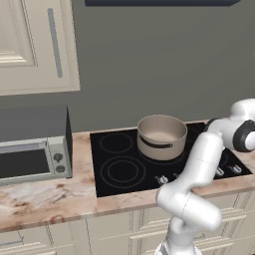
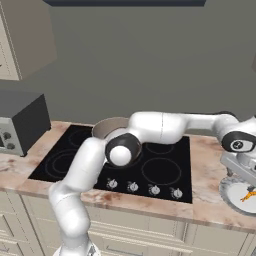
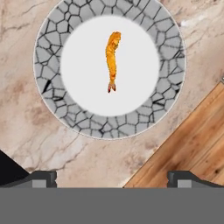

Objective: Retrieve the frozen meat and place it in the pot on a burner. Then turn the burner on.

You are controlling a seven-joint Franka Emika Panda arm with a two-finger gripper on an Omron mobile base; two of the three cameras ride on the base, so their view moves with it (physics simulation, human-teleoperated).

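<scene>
A marbled pinkish-beige counter (image 1: 45, 196) runs under a grey wall, with a black glass cooktop (image 1: 114, 184) set into it and pale cabinet fronts below.

Nearest, in the hand view, the gripper (image 3: 112, 178) looks down on the counter with its jaws spread wide and nothing between them; the two dark fingertips (image 3: 43, 178) stand well apart at the bottom of the view. Just beyond them lies a round plate (image 3: 109, 129) with a grey cracked-stone rim and a white centre. On that white centre rests the frozen meat (image 3: 112, 59), an orange shrimp-like piece, long and thin. In this view its long axis runs nearly up and down, slightly curved, with the small dark-red tail end toward the fingertips and the thicker end away from them. Nothing lies over it or beside it on the plate. A wooden surface (image 3: 188, 144) shows at the lower right, close to the plate's edge.

In the right base view the plate sits on the counter to the right of the cooktop, under the hand.

Farther off, the pot (image 1: 161, 135) stands upright on the cooktop at the back, its dark handle facing the front. A toaster oven (image 1: 35, 149) stands at the far left.
</scene>
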